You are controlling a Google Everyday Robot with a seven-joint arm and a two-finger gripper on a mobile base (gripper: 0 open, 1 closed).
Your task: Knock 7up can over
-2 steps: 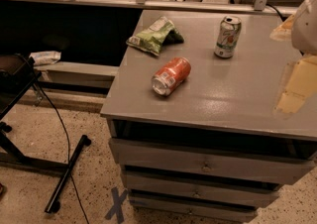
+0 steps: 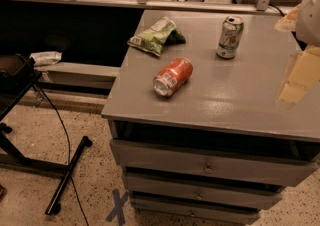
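Observation:
The 7up can (image 2: 229, 37) is silver-white with green markings and stands upright at the back right of the grey table top (image 2: 235, 102). My gripper (image 2: 299, 72) shows at the right edge of the view as a blurred pale yellow and white shape. It hangs over the table's right side, to the right of the can and apart from it.
An orange-red soda can (image 2: 172, 77) lies on its side in the middle of the table. A green and white snack bag (image 2: 155, 36) lies at the back left. Drawers (image 2: 210, 167) front the table. A black stand with cable (image 2: 30, 120) is on the floor at left.
The gripper shape at the right edge has shifted slightly. The cans and the bag have not moved.

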